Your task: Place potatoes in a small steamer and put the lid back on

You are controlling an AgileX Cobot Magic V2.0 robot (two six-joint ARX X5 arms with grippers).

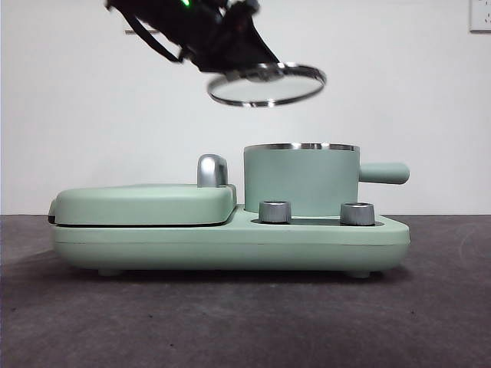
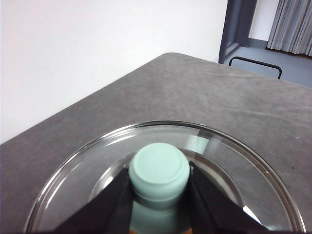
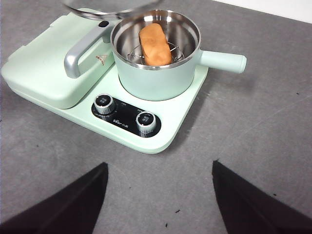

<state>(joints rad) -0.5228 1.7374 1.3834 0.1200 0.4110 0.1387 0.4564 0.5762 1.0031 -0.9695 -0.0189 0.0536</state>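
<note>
Left pincer is clamped on the mint-green knob of the lid, holding the glass disc tilted in the air above the small steamer and a little off toward the grill cover, well clear of the steel rim. Inside the steamer lies the potato, orange-brown, resting on the wire rack at the pot's middle. The steamer sits on its mint-green base with two dials in front, on the grey desk. Right pincer hovers back from the steamer, jaws spread wide, holding nothing.
</note>
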